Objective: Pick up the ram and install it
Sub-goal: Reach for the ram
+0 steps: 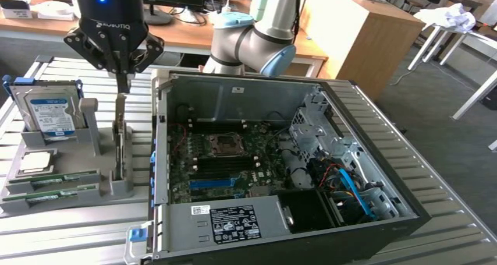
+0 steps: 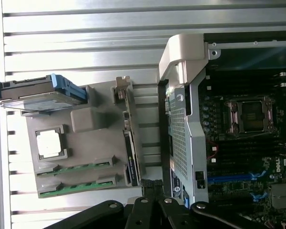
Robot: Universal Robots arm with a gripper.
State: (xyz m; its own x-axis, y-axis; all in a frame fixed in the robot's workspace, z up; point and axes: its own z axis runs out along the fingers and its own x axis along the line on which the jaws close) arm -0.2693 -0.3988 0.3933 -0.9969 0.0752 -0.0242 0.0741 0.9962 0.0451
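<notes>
Claw point(image 1: 123, 85) is pinched shut, upper left of the exterior view, above the upright card point(image 1: 119, 137) (ram point(image 1: 60, 178) lies lower left).

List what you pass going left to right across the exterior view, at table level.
Hard drive → upright grey card → CPU socket → blue cables.

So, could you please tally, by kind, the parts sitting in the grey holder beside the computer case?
hard drive: 1
processor chip: 1
ram sticks: 2
upright card: 1
Total: 5
</notes>
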